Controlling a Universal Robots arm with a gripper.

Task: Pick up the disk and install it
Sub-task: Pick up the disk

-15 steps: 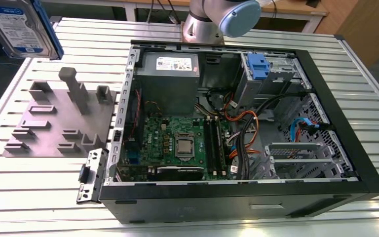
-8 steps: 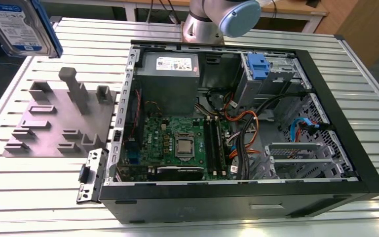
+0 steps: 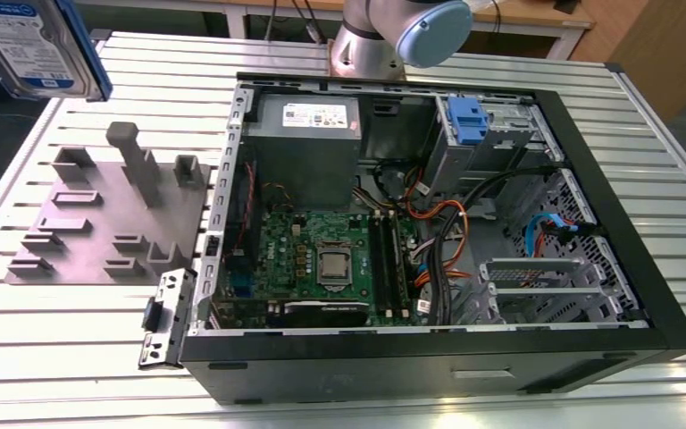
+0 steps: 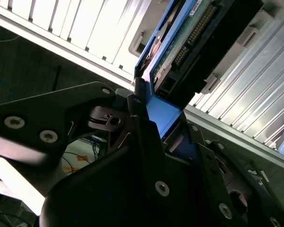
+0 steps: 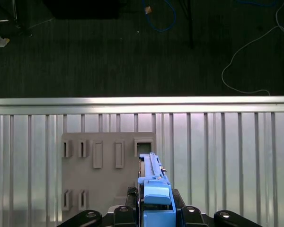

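disk [image 3: 28, 45]: held up in the air at the exterior view's left, above the grey holder block [image 3: 104, 214]; nothing but the gripper is touched by it.
gripper [image 4: 163, 111]: clamped on the disk's blue bracket [image 5: 156, 201], w/ a finger pressed on each side, as seen in both wrist views.
why so high: prob. so the disk is kept clear of the block's pegs & slots.
why by the bracket: prob. so the plug end is left free.
PC case [image 3: 629, 223]: laid open on the slatted table [image 3: 69, 357]; its drive bay [image 3: 492, 147], w/ a blue tab [image 3: 467, 121], is well apart from the disk.
task: pick-up looks done; install not yet done.
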